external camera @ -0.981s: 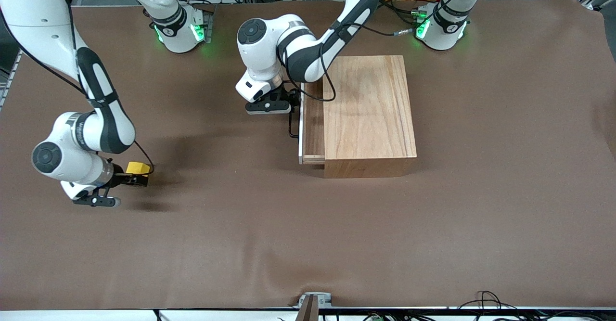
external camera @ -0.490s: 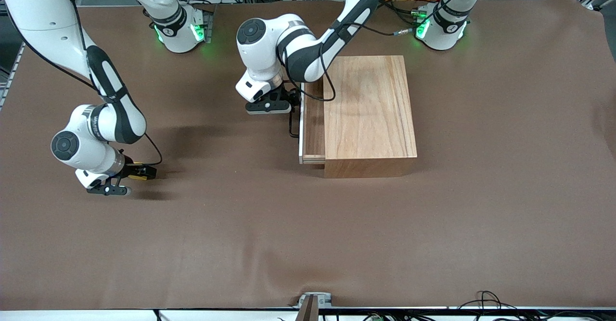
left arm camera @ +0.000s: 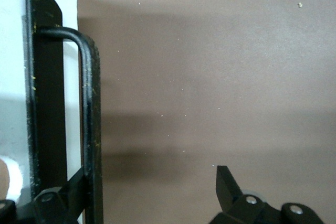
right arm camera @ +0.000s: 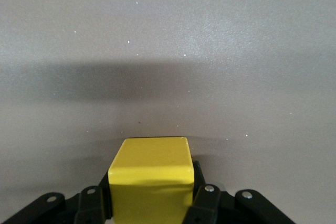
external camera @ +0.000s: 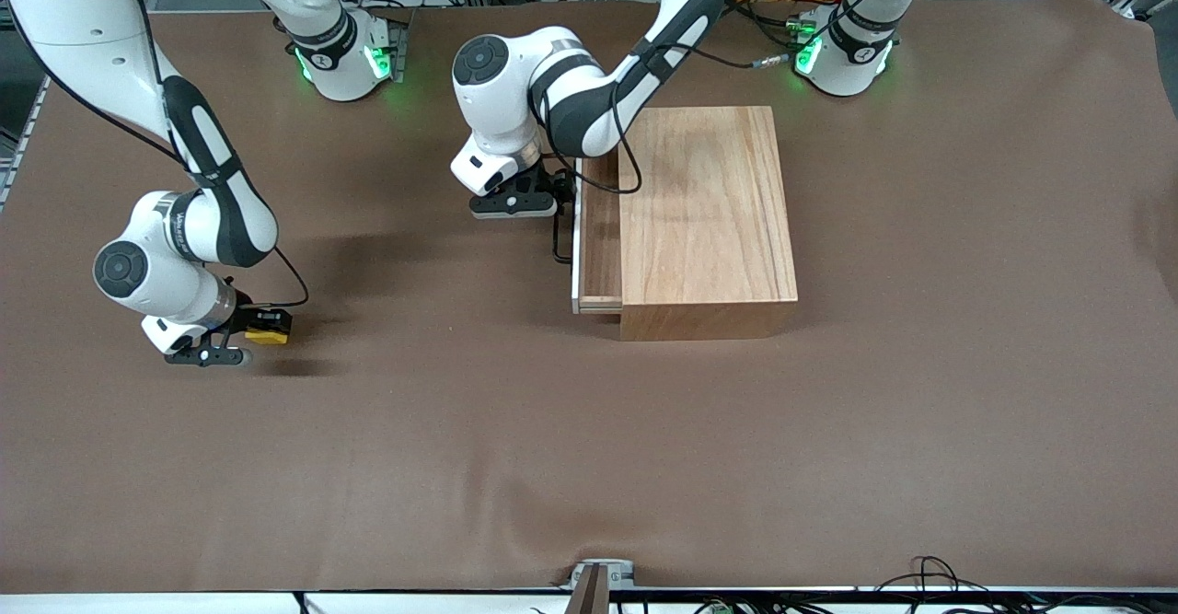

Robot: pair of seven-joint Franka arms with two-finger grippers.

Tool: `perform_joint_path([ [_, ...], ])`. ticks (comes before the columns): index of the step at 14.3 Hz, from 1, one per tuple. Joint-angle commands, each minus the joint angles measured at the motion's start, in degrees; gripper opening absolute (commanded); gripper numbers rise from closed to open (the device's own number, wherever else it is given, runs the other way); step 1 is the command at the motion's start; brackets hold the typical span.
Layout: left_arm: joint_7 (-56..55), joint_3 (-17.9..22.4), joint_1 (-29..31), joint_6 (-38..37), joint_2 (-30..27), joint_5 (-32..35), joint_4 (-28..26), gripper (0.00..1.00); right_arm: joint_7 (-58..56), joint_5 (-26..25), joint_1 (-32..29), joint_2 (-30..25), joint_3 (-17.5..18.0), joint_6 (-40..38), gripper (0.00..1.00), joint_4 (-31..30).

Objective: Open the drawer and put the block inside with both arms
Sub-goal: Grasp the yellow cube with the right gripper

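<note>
The right gripper's (external camera: 262,327) jaws have just gone from spread to pinching the block (right arm camera: 149,179): the right wrist view shows the yellow cube clamped between the two black fingers (right arm camera: 203,200), its top face clear above them. A moment ago the jaws stood wide around it; now the cube is held, low at the bench (external camera: 589,467) toward the right arm's end, well apart from the wooden box (external camera: 704,218). The left gripper (external camera: 550,200) sits at the drawer's (external camera: 598,227) front, its jaws spread, with one finger beside the thin black handle (left arm camera: 89,108) and the other standing clear; it has not moved over this second. The drawer stands part-way out, showing a narrow strip of tray. By my reading, the grasp is made and the carry to the drawer comes next, though the opening looks slim for the drop.
</note>
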Motion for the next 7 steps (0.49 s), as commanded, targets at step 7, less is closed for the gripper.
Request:
perform_joint_path([
  [7, -0.68, -1.61, -0.92, 0.57, 1.35, -2.27, 1.29, 1.0, -1.37, 0.41, -0.86, -3.94, 0.77, 0.06, 0.0, -1.23],
])
